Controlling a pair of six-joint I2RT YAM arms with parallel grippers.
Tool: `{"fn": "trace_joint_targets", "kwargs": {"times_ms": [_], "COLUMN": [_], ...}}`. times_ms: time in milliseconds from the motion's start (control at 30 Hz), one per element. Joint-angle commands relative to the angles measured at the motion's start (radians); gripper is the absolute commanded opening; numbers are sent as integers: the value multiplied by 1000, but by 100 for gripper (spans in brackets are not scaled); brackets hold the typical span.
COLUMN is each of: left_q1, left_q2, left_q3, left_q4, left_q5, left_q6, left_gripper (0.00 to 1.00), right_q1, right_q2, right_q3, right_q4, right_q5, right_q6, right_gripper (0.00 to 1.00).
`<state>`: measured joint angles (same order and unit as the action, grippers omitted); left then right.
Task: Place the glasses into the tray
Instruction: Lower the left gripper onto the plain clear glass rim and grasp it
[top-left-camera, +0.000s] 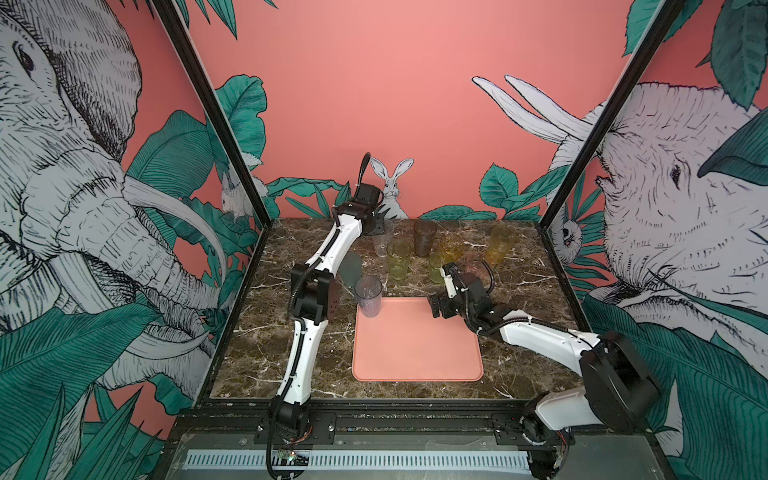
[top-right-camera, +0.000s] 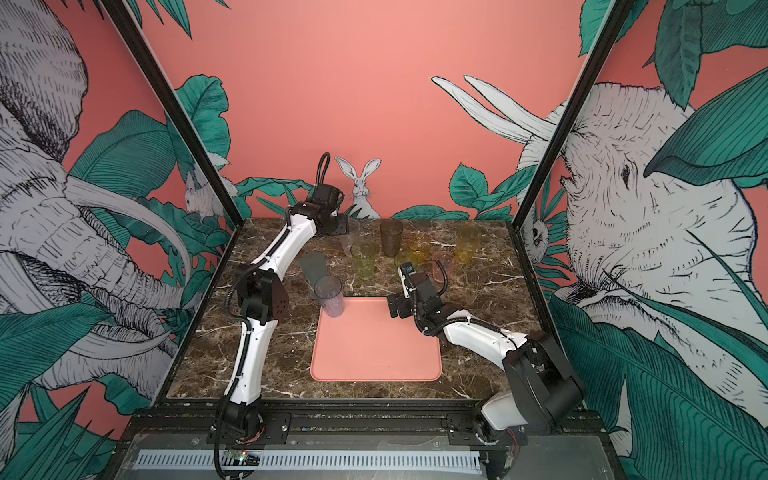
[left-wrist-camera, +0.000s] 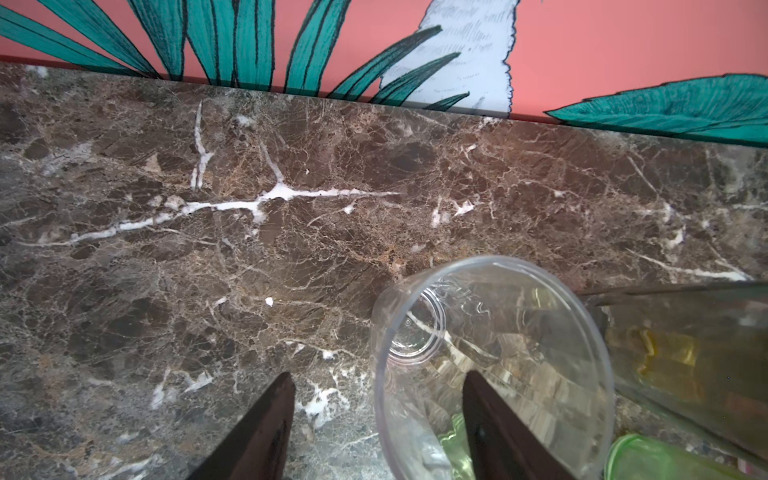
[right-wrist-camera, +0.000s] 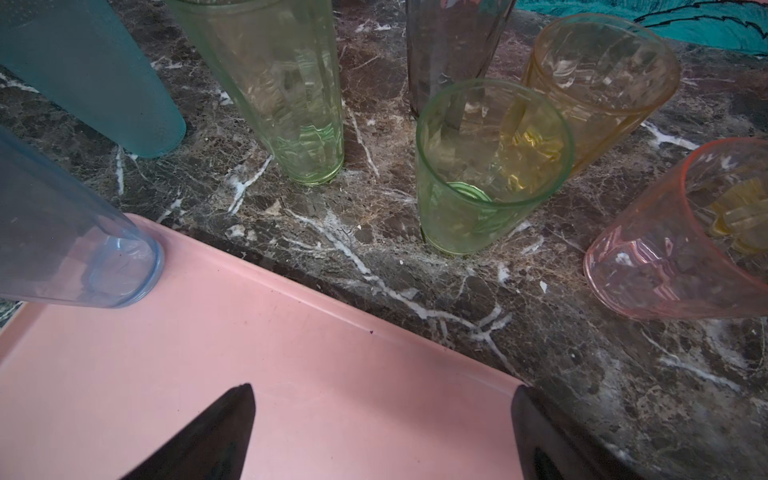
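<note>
The salmon-pink tray (top-left-camera: 415, 353) lies mid-table. A grey-violet tumbler (top-left-camera: 368, 296) stands in its far-left corner. At the back, my left gripper (left-wrist-camera: 378, 374) is open over a clear tumbler (left-wrist-camera: 498, 332): one finger is within the rim's outline, the other outside, and the wall is not pinched. My right gripper (right-wrist-camera: 382, 388) hangs open and empty over the tray's (right-wrist-camera: 291, 374) far-right corner. Several more glasses stand behind the tray: frosted blue-grey (top-left-camera: 351, 270), tall yellow-green (top-left-camera: 399, 259), smoky brown (top-left-camera: 424, 237), short yellow-green (right-wrist-camera: 490, 166), amber (right-wrist-camera: 598, 70), pink (right-wrist-camera: 685, 232).
The back wall (left-wrist-camera: 582, 41) rises close behind the clear tumbler. A tall amber tumbler (top-left-camera: 500, 245) stands at the back right. Black frame posts (top-left-camera: 552, 208) mark the marble table's (top-left-camera: 249, 332) far corners. The glasses stand close together.
</note>
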<state>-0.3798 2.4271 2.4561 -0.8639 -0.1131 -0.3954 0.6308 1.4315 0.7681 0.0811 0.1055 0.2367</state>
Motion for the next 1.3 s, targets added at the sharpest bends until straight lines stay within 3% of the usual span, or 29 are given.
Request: {"fn": "trace_joint_targets", "kwargs": {"times_ms": [0,400,1267], "left_q1": [-2,4,24], "left_q2": [6,23,32], "left_q3": [36,41,43], "left_q4": [1,22,14], "left_q5": [-3,-3,34], "left_q6": [-10,-19,-31], "left_gripper": [61,53,20], "right_q1": [7,7,7], "right_q2": [10,23,50], "right_q3": [38,46,63], "right_q4": [2,-7,-18], "right_q5": [10,8,-11], "right_q6": [10,13,28], "right_gripper": [98,98,98]}}
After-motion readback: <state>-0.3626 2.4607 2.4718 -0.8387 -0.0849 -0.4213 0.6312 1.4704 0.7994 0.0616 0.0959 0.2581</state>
